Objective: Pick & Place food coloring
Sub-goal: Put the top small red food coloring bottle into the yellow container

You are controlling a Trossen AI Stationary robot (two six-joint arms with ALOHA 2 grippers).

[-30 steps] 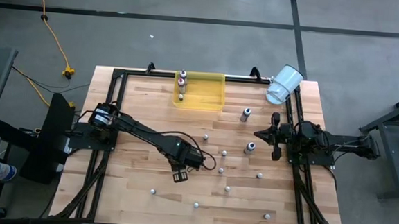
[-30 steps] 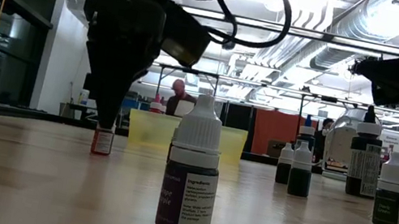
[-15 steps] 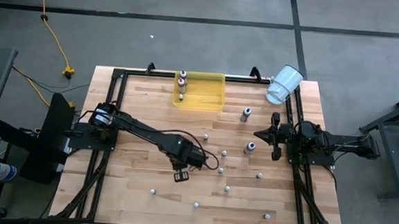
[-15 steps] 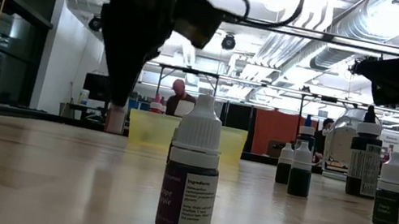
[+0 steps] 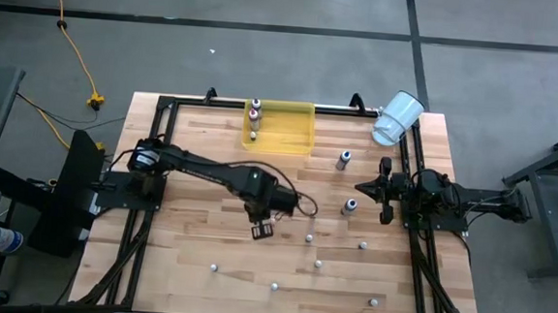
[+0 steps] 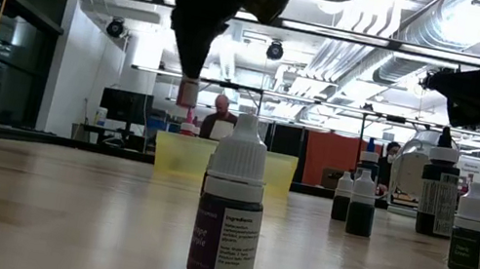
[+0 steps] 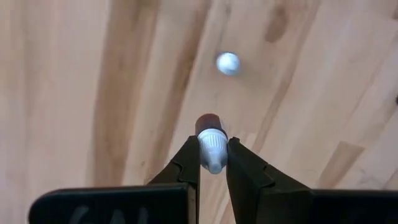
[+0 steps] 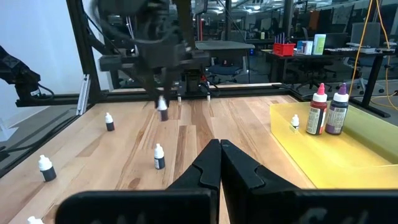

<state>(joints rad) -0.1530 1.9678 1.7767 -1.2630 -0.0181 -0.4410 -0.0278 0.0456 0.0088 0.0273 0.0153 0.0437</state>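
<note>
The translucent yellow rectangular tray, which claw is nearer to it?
Left. The left claw hangs over mid-table, below the translucent yellow rectangular tray in the high view; the right claw waits farther off beside the table's right edge.

left claw (image 5: 261,230) lifted red bottle (image 7: 209,123), moved trayward

Label of the red-bodied bottle (image 7: 210,140) between the left jaws, too blurred to read

Four cameras cover one wooden table (image 5: 195,258). The high view looks straight down from far above, with the yellow tray (image 5: 283,128) at upper centre. The low view sits at tabletop level, looking across at that tray (image 6: 186,157) and the room behind. The left wrist camera points down close over the boards; the right wrist camera looks level across the table, tray (image 8: 367,158) at right.
</note>
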